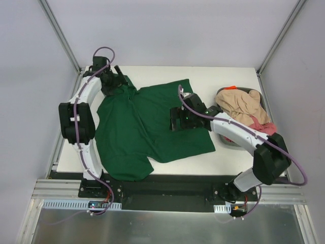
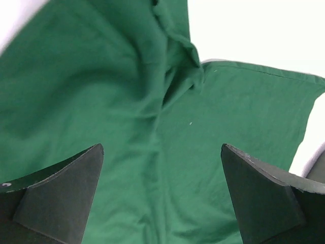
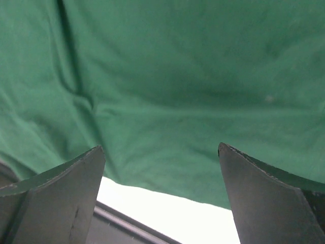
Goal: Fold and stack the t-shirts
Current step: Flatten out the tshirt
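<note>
Folding has barely begun, I judge; the green t-shirt (image 1: 142,127) lies beneath both sets of jaws, ungripped; left gripper (image 2: 162,147) gapes over a wrinkled crease; right gripper (image 3: 160,148) gapes above the cloth's inner part; next I'd pinch the cloth's edge.

Lighting's bright and even from above, shadows soft. White bench (image 1: 231,152) blows out in both wrist views, and the pincer fingers (image 2: 61,198) look soft up close.
</note>
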Available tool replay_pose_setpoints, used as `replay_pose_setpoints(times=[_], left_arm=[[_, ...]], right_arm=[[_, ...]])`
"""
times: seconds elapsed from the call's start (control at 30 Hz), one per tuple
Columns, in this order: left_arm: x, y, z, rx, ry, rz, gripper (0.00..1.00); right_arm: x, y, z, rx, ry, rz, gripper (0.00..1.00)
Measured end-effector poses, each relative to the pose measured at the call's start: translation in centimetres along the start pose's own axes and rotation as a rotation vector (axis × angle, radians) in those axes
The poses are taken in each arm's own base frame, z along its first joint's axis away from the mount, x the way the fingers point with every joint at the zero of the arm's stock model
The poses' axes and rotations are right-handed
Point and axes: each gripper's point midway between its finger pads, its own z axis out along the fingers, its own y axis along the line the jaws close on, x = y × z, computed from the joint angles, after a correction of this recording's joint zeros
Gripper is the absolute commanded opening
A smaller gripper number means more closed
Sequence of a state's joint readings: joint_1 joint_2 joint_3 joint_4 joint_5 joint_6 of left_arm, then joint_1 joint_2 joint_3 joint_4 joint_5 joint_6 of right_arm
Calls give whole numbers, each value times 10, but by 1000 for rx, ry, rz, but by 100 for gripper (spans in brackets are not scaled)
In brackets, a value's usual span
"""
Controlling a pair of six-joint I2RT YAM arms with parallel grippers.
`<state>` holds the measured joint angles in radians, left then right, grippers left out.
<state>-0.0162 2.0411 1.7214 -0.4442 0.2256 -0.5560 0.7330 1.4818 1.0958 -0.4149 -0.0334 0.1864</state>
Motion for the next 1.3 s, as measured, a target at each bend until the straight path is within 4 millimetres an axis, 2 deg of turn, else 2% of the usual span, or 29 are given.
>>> replay_pose_setpoints(times=[0.13,0.23,0.33,0.5,0.6,0.73,0.83,0.97,1.1,1.3], left_arm=[[-3,15,-49,-56,-80,-2,99],[8,24,-61,-71,-80,-2,99],[27,38,-49,-101,-23,-6,99],[61,71,-15,-176,107,-39,99],[70,85,-3,-215,143,-53,99],[68,99,2,-273,134,-56,99],[53,102,7,-313,99,-47,99],[27,92,23,-296,65,-36,99],[16,86,46,-270,76,-35,99],[-11,59,72,-171,89,-30,99]], right_arm=[[-38,-15,22,41,-6,-13,96],[-73,-26,53,64,-3,-27,96],[-91,-39,86,91,16,-43,96],[-91,-64,128,133,94,-54,96],[-94,-76,147,143,122,-38,96],[-106,-88,149,119,131,9,96],[-107,-101,146,112,134,68,96],[-103,-123,133,107,124,161,96],[-100,-147,120,113,119,248,96],[-102,-164,114,126,108,313,96]])
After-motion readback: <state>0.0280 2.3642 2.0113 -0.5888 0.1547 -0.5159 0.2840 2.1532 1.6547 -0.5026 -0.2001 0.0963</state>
